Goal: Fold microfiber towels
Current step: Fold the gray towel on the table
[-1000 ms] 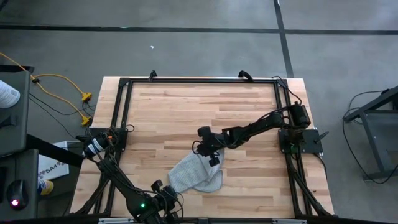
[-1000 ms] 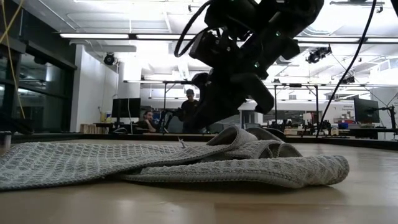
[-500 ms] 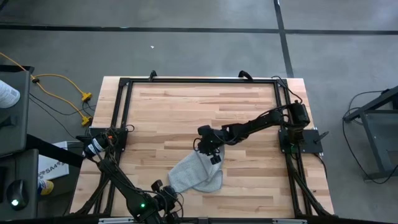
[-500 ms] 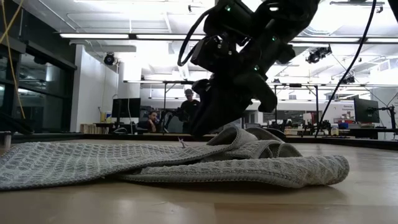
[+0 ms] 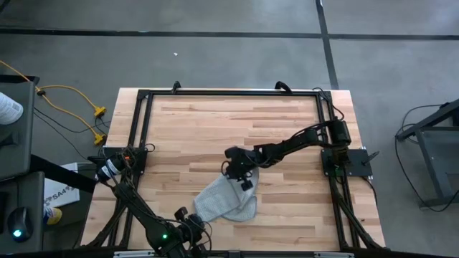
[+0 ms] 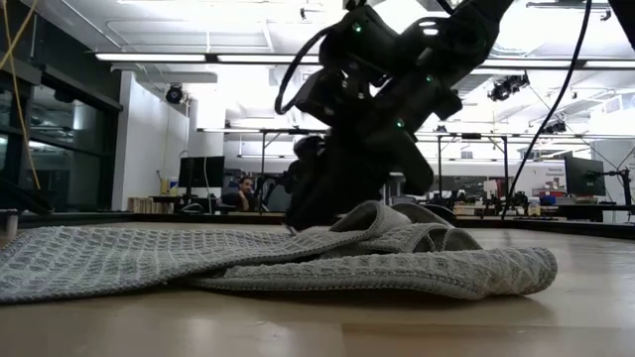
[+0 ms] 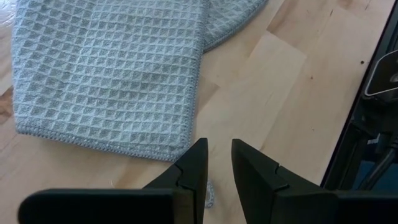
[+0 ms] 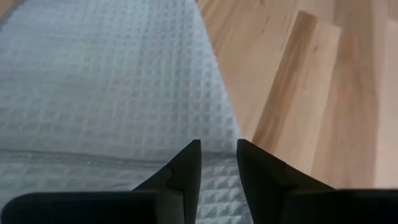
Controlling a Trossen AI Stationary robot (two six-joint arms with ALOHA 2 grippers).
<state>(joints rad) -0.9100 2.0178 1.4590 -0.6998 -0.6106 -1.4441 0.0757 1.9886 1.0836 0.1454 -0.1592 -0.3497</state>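
The wooden table (image 5: pixel 215 129) carries the grey towel (image 5: pixel 226 201) near its front edge, bunched, long axis slanting toward the right gripper (image 5: pixel 244 179) at its far end, fingers narrowly parted. The low view shows layered folds; the left gripper (image 7: pixel 217 163) hangs beside its corner, slightly spread.

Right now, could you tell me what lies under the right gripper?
The right gripper hangs over the far edge of the grey towel, which lies partly folded on the wooden table. Whatever is beneath the cloth's layers is covered.
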